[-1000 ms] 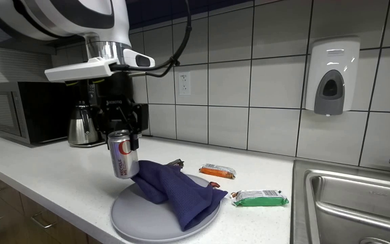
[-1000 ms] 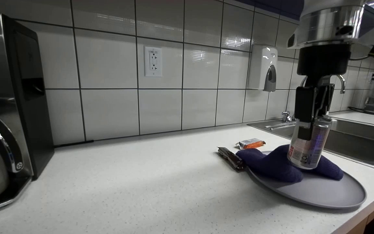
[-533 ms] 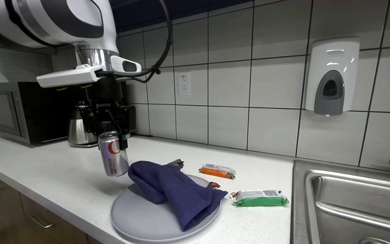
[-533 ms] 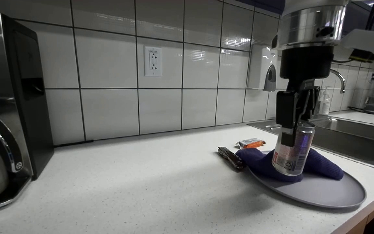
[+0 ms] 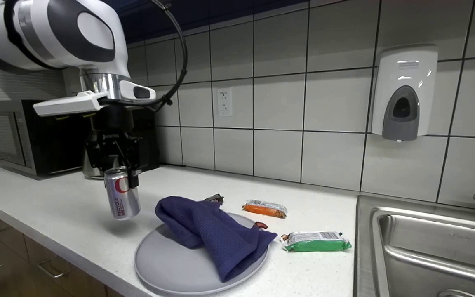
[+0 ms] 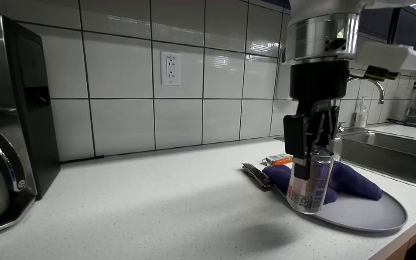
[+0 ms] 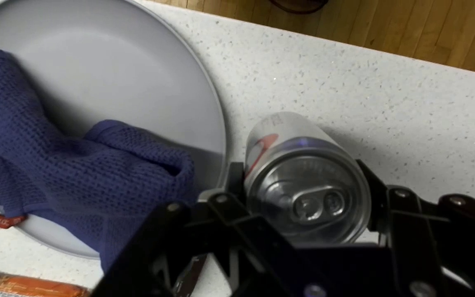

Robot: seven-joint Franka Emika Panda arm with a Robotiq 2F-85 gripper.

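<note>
My gripper (image 5: 120,178) is shut on a silver can (image 5: 122,202) with red lettering. The can is slightly tilted and held above the white counter, its shadow below it. In the wrist view the can's lid (image 7: 307,198) sits between the two black fingers (image 7: 236,177). A grey plate (image 5: 171,264) lies beside the can, and a crumpled dark blue cloth (image 5: 217,235) lies on it. The plate (image 7: 118,74) and cloth (image 7: 76,165) are left of the can in the wrist view. In an exterior view the can (image 6: 307,193) overlaps the plate's near edge.
An orange wrapped bar (image 5: 265,209), a green one (image 5: 316,242) and a dark one (image 6: 256,176) lie around the plate. A metal sink (image 5: 447,255) is beyond. A microwave (image 5: 52,136) stands at the back, with a steel carafe partly hidden behind the gripper. The tiled wall bounds the counter.
My gripper has moved with the can away from the sink side, off the cloth and past the plate's edge, and is a little lower. The plate, cloth and bars have hardly moved.
</note>
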